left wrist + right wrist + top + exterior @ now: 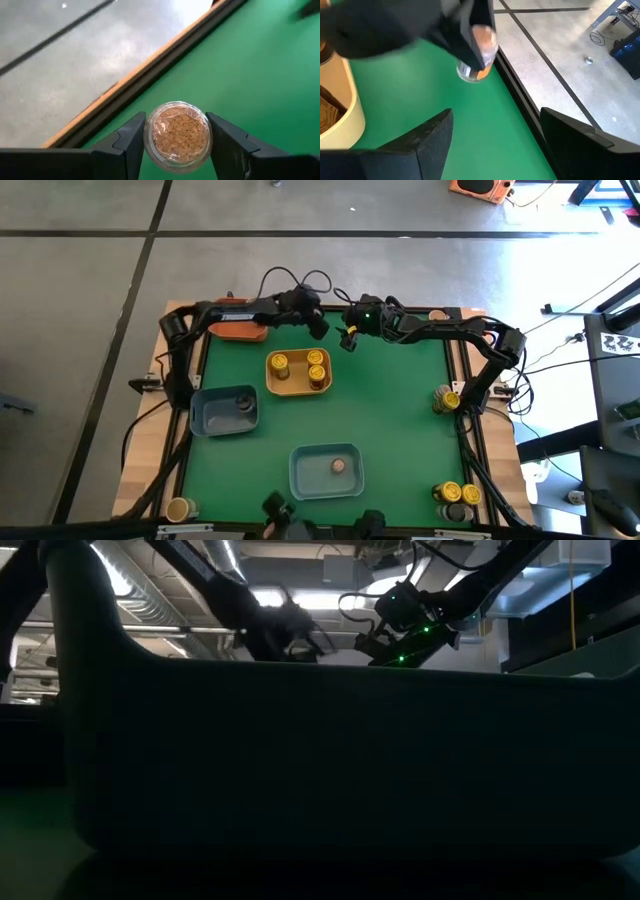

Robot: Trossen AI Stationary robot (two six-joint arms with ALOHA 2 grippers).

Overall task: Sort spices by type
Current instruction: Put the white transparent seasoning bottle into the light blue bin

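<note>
A spice jar point(178, 136) is clamped between the fingers of the left gripper point(176, 142), held above the green table point(400, 410) near its far edge. The right gripper point(495, 135) is spread open, empty, just beside it.

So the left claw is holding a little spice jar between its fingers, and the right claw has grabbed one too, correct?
Not quite. The left gripper does hold a spice jar, but the right gripper is open and empty, as the right wrist view shows.
</note>
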